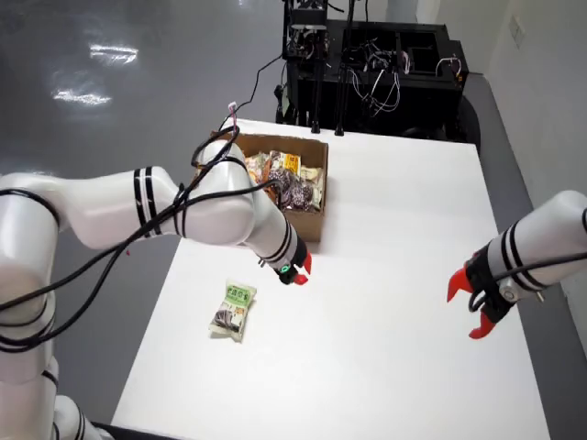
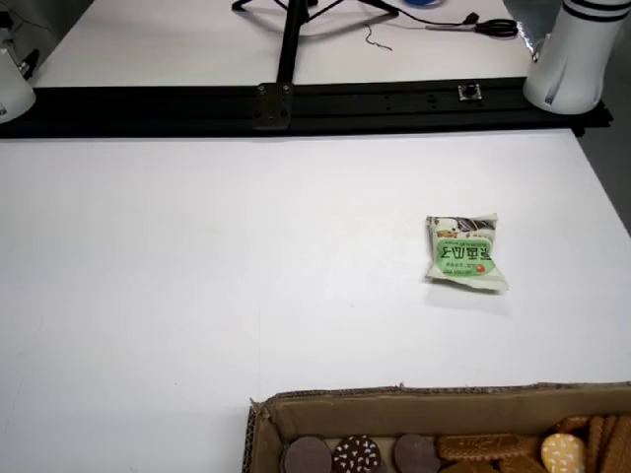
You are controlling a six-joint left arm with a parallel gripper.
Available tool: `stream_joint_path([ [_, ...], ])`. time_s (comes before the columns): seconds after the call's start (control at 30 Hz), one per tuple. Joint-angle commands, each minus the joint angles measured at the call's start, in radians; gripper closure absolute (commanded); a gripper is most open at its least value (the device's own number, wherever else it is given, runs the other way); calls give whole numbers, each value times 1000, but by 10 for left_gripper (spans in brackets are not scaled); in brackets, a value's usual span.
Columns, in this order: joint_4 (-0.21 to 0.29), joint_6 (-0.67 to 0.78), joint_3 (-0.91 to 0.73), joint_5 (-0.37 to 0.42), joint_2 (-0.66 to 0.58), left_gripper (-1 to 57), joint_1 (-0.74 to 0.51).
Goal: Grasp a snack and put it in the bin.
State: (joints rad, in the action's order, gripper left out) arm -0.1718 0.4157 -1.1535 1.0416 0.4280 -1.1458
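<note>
Lies flat and alone on the white table (image 1: pixel 385 302): small green-and-white snack packet (image 1: pixel 233 309), long axis running toward the open brown cardboard box of snacks (image 1: pixel 312 223). Sits just below and left of the left arm's red-tipped gripper (image 1: pixel 300 268) in the overhead view, far nearer than the idle right one. Hovers above the table, gripper holding nothing visible; jaw opening cannot be told. Shows packet (image 2: pixel 464 253) and box rim (image 2: pixel 434 400) in the low view, no gripper.

Glossy white arm (image 1: pixel 165 209), black joint bands, black cable, red-tipped hand (image 1: pixel 301 269)
</note>
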Motion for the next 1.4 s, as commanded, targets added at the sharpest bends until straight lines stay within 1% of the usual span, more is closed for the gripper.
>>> stream_joint_path([
  [0.03,0,0,0,0,0,527,0],
  [0.9,0,0,0,0,0,526,0],
  [1.4,0,-33,0,0,0,528,7],
])
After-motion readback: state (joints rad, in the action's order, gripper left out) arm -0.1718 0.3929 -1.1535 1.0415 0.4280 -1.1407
